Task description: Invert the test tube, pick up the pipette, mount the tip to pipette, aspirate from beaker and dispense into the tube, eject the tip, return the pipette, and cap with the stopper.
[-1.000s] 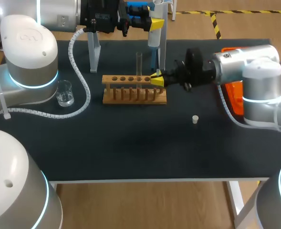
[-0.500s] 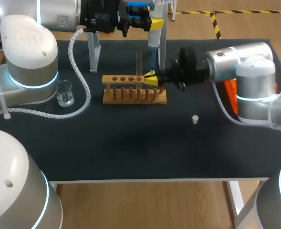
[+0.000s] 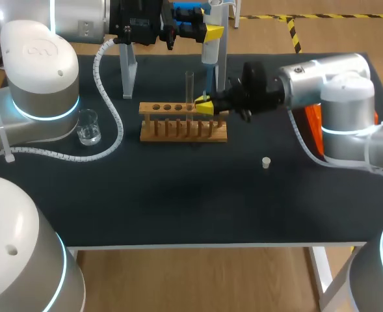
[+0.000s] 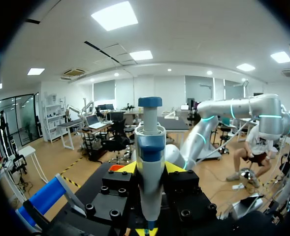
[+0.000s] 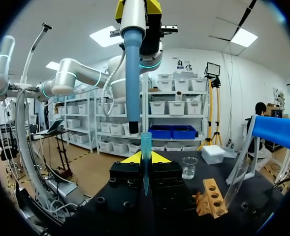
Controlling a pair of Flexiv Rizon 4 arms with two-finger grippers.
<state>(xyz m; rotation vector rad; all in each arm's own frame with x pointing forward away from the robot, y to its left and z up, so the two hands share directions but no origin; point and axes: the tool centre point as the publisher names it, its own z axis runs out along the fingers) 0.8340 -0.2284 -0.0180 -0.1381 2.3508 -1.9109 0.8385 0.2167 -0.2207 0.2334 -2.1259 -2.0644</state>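
Left tool (image 3: 211, 32), above the far edge of the table (image 3: 178, 208), is clenched on the pipette (image 4: 149, 147). The pipette is upright, its nozzle pointing straight down. Right tool (image 5: 145, 160) grasps a tip (image 5: 145, 145) just under that nozzle. The tip's long axis is vertical and its wide mouth faces up, apparently lined up for mounting; the two look close but not joined. The tube (image 3: 190, 88) stands upright in the rack (image 3: 178, 130). The beaker (image 3: 87, 127) is near the left edge and the stopper (image 3: 266, 162) is toward the right.

The rack (image 3: 183, 122) sits in the frame's middle, the test tube (image 3: 190, 88) upright in it. The beaker (image 3: 88, 127) stands at the left, the stopper (image 3: 266, 162) lower right of the rack, the pipette (image 3: 209, 52) at upper middle behind it.
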